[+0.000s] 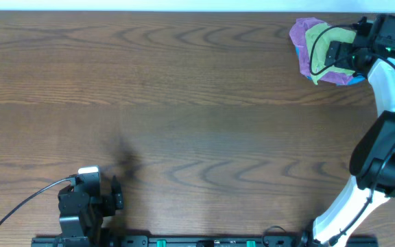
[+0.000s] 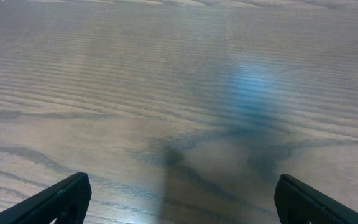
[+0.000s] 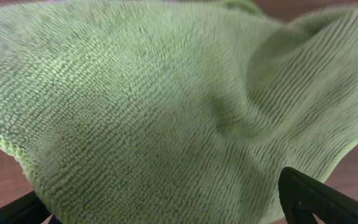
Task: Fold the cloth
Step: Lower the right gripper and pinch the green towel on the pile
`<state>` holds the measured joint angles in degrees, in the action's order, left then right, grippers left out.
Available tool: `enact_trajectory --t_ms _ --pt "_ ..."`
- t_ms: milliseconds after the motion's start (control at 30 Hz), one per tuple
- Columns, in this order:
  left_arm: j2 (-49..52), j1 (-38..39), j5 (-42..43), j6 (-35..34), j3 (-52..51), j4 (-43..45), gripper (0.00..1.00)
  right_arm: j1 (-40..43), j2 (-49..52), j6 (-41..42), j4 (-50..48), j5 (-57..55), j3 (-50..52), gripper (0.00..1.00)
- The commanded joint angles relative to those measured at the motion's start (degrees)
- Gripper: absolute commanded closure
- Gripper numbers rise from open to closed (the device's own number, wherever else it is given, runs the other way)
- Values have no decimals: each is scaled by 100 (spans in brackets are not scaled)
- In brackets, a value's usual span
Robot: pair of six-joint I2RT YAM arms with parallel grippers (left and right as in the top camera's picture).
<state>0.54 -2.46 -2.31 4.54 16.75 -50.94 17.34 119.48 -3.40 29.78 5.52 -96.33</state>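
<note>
A green cloth [image 1: 315,38] lies crumpled on top of a purple cloth [image 1: 299,34] at the table's far right corner. My right gripper [image 1: 333,53] hovers right over the pile. In the right wrist view the green cloth [image 3: 166,93] fills the frame, rumpled, with a fold at the upper right. The right gripper [image 3: 173,211] is open, its fingers wide apart just above the cloth, holding nothing. My left gripper [image 1: 117,195] is open and empty near the table's front left, over bare wood [image 2: 179,199].
A bit of blue cloth [image 1: 356,80] sticks out from under the pile's right side. The wooden table [image 1: 184,103] stretches between the two arms. The right arm's white body [image 1: 389,89] runs along the right edge.
</note>
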Motion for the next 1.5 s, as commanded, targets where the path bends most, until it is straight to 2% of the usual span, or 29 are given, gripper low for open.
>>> enact_trajectory --t_ms 0,533,600,700,833,900,967,1000,1033,1067,1300,1467 --pt "-33 24 -81 125 -63 -323 5 37 15 -55 -109 -17 -107 1" --pt "-33 24 -83 125 -63 -321 5 13 -17 -278 -129 442 -107 7" --pt "-33 24 -81 125 -63 -323 5 13 -44 -315 -136 461 -107 15" --pt "-33 24 -81 125 -63 -321 5 13 -98 -315 -175 457 -107 36" --pt "-33 24 -81 125 -63 -323 5 15 -98 -446 -162 457 -107 41" --pt "-33 24 -81 125 -63 -323 5 15 -98 -446 -140 457 -107 47" --pt "-33 24 -81 125 -63 -323 5 13 -109 -446 -144 457 -107 65" --pt "-33 24 -83 125 -63 -323 5 13 -111 -446 -144 457 -107 76" --pt "-33 24 -81 125 -63 -321 5 15 -136 -446 -144 459 -107 91" --pt "-33 24 -83 125 -63 -321 5 13 -168 -446 -144 457 -107 99" --pt "-33 24 -83 125 -63 -321 5 -125 -863 -833 -129 415 -107 99" --pt "-33 24 -81 125 -63 -323 4 -275 -1534 -914 304 413 -107 99"
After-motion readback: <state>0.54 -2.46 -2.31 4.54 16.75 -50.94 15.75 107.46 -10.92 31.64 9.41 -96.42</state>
